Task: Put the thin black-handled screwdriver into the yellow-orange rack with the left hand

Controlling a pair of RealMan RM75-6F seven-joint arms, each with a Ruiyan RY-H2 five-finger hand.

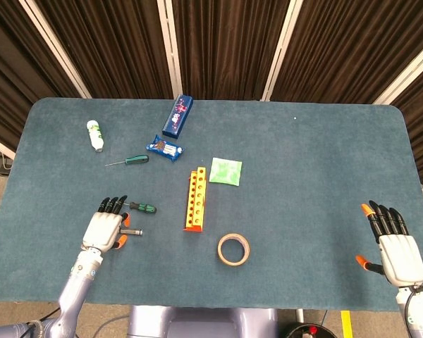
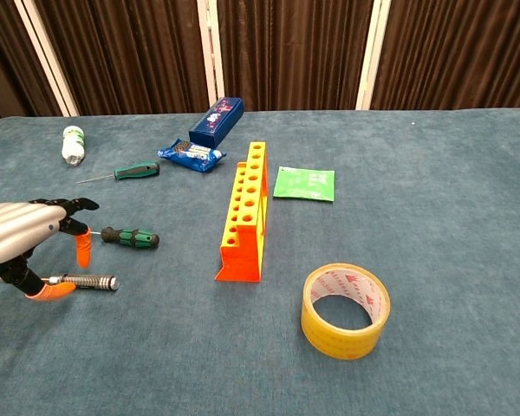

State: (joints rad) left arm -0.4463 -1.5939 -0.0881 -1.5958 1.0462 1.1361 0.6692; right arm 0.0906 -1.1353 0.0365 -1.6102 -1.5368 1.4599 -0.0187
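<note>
The thin black-handled screwdriver [image 2: 88, 282] lies on the blue table, tip pointing left; in the head view only its handle end [image 1: 132, 232] shows past my hand. My left hand [image 1: 106, 228] [image 2: 24, 237] hovers over its shaft, fingers spread, thumb tip beside the shaft, nothing gripped. The yellow-orange rack [image 1: 195, 199] [image 2: 247, 212] stands to the right of it, holes upward. My right hand [image 1: 393, 243] hovers open near the front right edge, far from everything.
A green-handled screwdriver [image 1: 142, 208] [image 2: 130, 237] lies just beyond my left hand, another [image 1: 136, 159] [image 2: 136, 171] farther back. Tape roll [image 1: 233, 249] [image 2: 345, 310], green packet [image 1: 225, 171], blue box [image 1: 178, 116], blue snack pack [image 1: 165, 148] and white bottle [image 1: 94, 134] lie around.
</note>
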